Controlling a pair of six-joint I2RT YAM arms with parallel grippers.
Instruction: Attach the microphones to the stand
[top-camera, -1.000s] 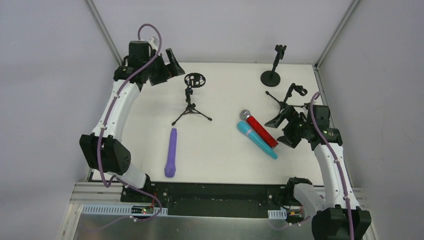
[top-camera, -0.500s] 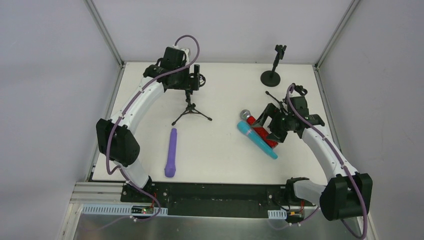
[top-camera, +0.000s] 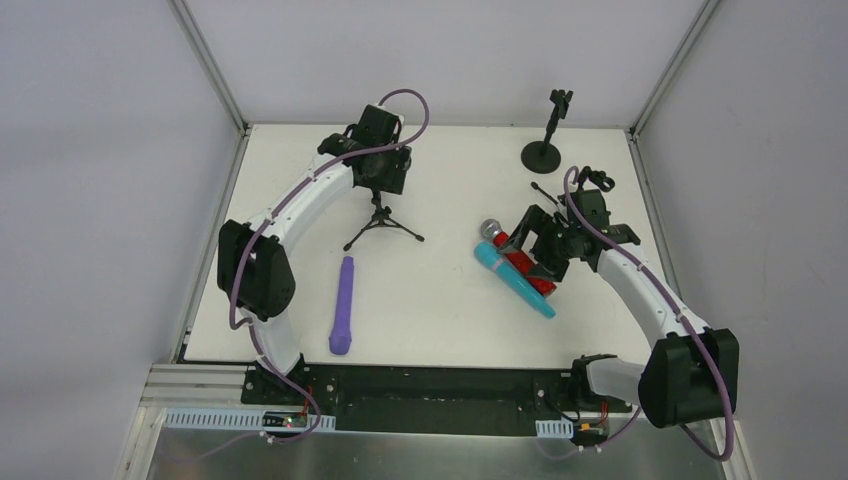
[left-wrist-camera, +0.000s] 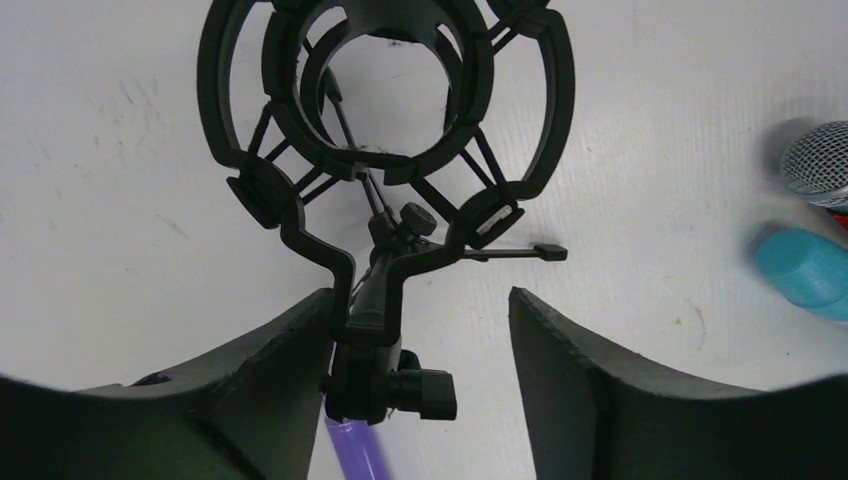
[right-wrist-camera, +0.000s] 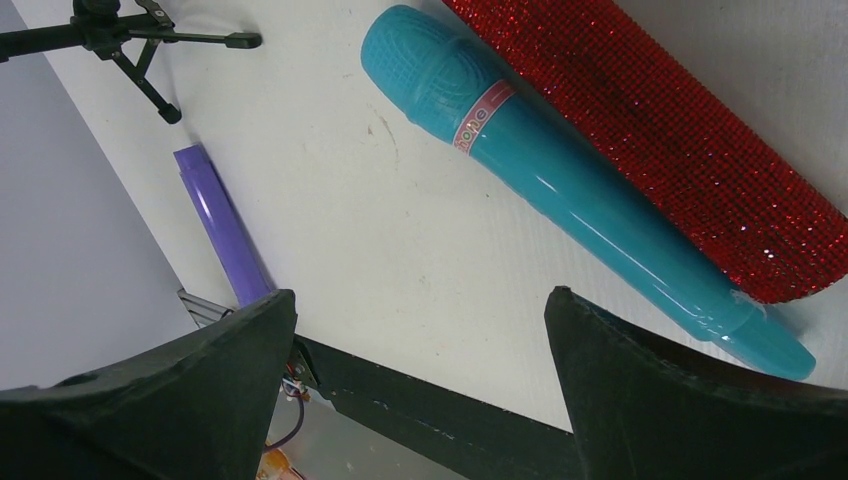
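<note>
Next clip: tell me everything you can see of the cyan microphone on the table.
The cyan plastic stick microphone lies flat and diagonal on the white table. Its head is textured and its handle glossy, with a pink-and-white lettered band at the neck. The red glitter-covered microphone lies alongside, apparently touching it near the tail. The right gripper hangs over it, fingers open, not gripping it.

A white desk (top-camera: 440, 290) is seen, marked with faint scuffs (left-wrist-camera: 140, 95). It is enclosed on three sides by plain grey walls (top-camera: 100, 150), and two metal posts (top-camera: 210, 65) are set at its far corners. Its near edge is bordered by a black strip (top-camera: 440, 385), with a metal sheet (top-camera: 400, 455) nearer still and two white slotted ducts (top-camera: 215, 421) fixed along that sheet.
</note>
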